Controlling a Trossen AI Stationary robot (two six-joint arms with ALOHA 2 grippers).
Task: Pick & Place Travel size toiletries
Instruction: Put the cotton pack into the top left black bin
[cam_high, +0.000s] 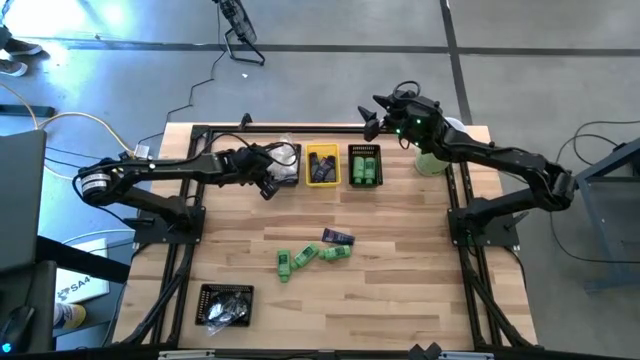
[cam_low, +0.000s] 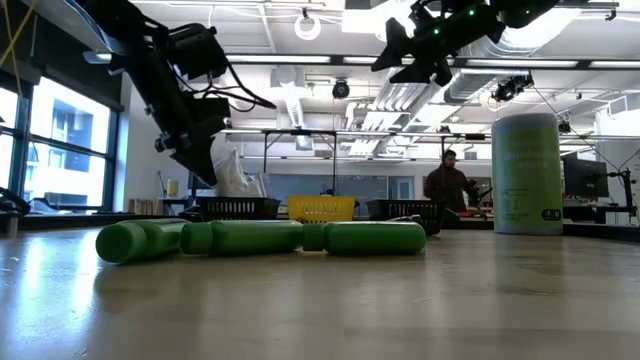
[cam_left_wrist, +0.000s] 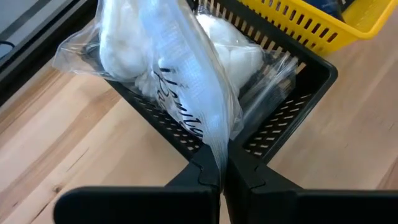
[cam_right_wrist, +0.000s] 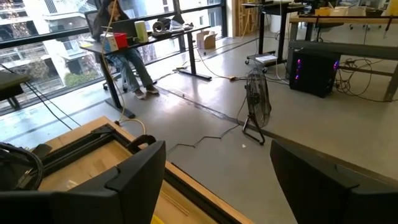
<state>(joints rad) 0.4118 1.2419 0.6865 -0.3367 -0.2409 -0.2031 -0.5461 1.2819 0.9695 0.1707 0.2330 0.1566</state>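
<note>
Your left arm reaches across the far side of the table; its gripper (cam_left_wrist: 221, 177) pinches a white packet (cam_left_wrist: 180, 81) above the black bin (cam_left_wrist: 292, 106), script unreadable. Your right gripper (cam_high: 378, 112) hangs spread wide beyond the far edge. Green bottles (cam_high: 310, 257) lie mid-table, beside a half-hidden dark tube (cam_high: 338, 237).
</note>
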